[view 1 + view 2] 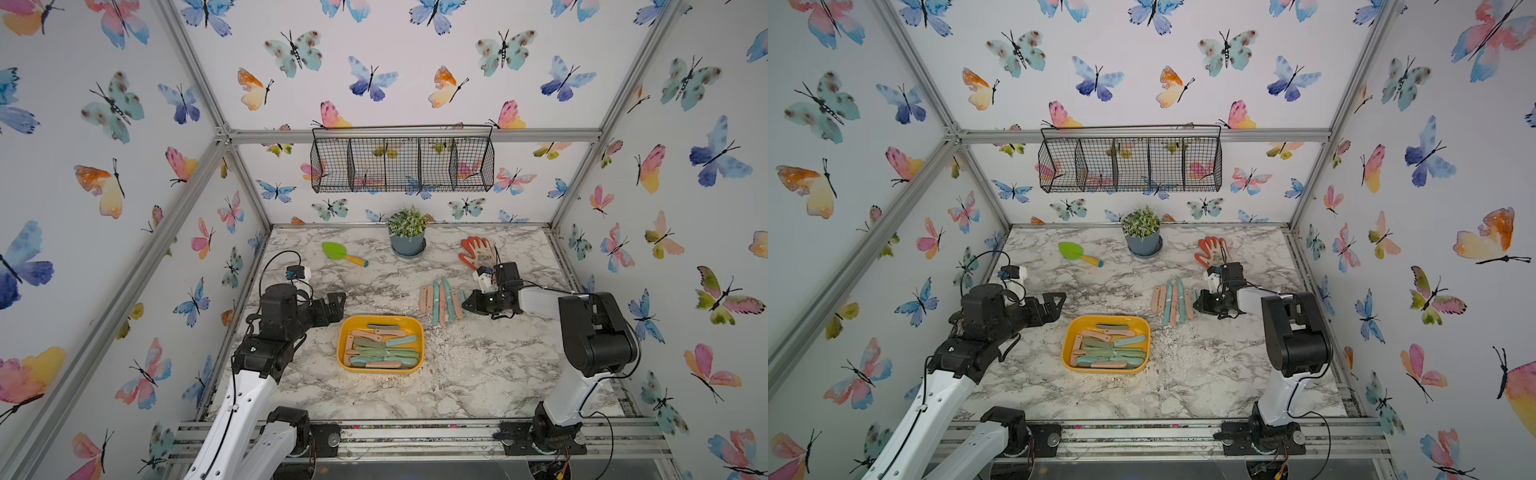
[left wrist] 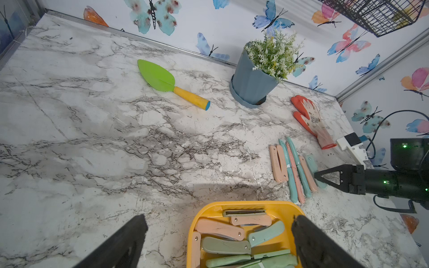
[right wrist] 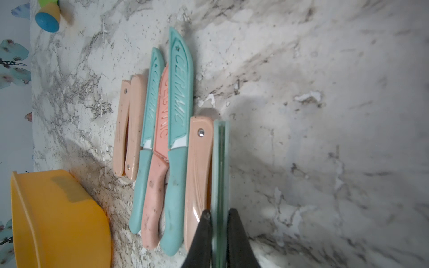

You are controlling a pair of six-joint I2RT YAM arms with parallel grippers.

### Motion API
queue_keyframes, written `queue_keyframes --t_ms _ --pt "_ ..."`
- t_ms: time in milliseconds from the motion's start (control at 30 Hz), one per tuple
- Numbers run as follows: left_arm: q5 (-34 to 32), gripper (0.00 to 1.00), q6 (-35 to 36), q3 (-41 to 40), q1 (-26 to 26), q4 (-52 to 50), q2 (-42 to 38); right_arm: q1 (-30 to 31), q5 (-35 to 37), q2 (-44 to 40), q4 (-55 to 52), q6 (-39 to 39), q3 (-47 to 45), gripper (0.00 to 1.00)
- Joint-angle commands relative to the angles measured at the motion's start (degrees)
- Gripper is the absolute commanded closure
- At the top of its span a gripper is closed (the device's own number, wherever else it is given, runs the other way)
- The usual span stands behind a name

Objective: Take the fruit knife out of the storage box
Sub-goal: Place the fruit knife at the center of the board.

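Right gripper [image 3: 219, 215] pinched a pale green folded fruit knife [image 3: 220, 162] on edge, at the outer end of a row of knives [image 1: 442, 301] lying just beyond the storage box [image 1: 340, 345]. Left gripper [image 1: 337, 300], fingers spread, hung near that box, which held more folded knives [image 1: 380, 347].

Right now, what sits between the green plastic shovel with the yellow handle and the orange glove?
The grey-blue ribbed pot holding a small green plant stands between them, a little nearer the back wall. Both top views show it.
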Motion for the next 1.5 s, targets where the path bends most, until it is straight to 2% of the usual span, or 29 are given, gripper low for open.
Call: queue_keyframes --t_ms 0,1233,1467 --pt "-1.0 0.02 0.5 -0.2 -0.1 0.4 -0.6 -0.4 -1.5 0.8 1.3 0.7 -1.0 0.88" --pt "-1.6 0.02 0.4 -0.1 -0.1 0.4 -0.7 -1.3 -1.4 1.7 3.0 3.4 -1.9 0.78" --pt "-1.6 0.02 0.4 -0.1 -0.1 0.3 -0.7 -1.3 -0.4 1.2 2.6 3.5 -1.8 0.7"
